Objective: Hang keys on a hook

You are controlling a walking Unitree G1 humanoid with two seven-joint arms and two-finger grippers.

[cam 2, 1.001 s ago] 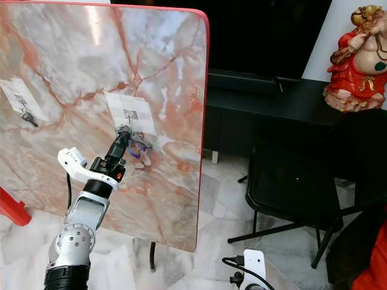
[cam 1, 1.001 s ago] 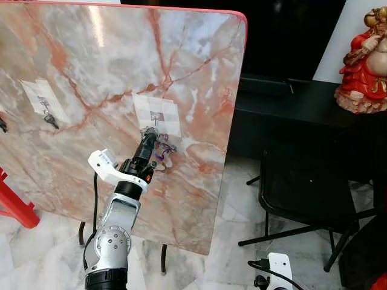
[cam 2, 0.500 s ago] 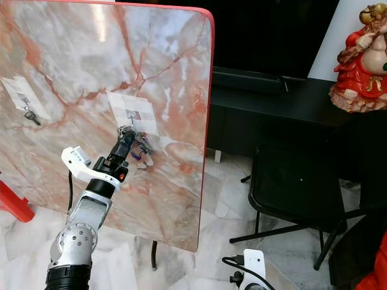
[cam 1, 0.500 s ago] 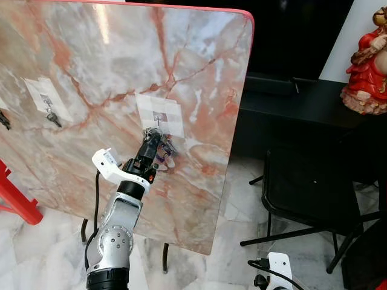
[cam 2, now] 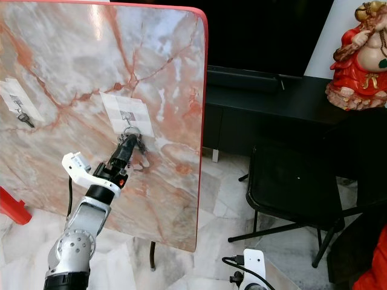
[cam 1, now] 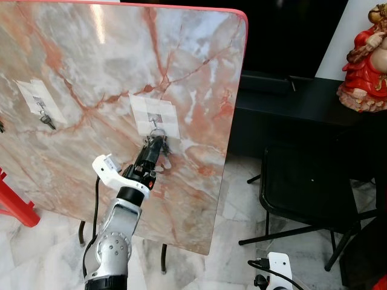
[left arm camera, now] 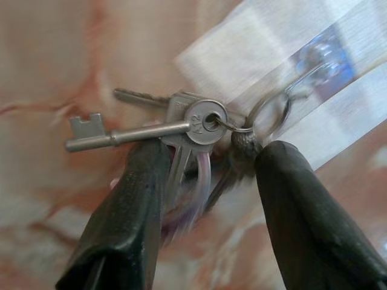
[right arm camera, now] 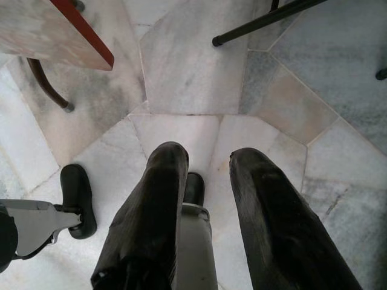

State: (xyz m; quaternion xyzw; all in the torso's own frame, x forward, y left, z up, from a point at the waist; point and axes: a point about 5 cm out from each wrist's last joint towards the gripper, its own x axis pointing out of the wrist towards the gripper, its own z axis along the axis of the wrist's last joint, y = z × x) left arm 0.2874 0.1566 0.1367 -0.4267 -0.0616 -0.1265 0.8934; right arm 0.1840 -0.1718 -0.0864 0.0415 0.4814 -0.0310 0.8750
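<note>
Keys (left arm camera: 181, 130): ring on the hook (left arm camera: 308, 69), hanging against the marble board (cam 1: 91, 72)
Left gripper (left arm camera: 205, 166): fingers spread around the keys
Right gripper (right arm camera: 202, 175): fingers spread, above the floor

This looks like a room in a home. A pale marble-tiled floor (cam 1: 242, 199) fills the lower part of the frame. A red-and-gold laughing figurine (cam 1: 365, 57) stands at upper right on a low black cabinet (cam 1: 290, 106), with a black chair (cam 1: 308, 193) at right and a red-edged marble-patterned tabletop (cam 1: 91, 54) tipped upright at left.
</note>
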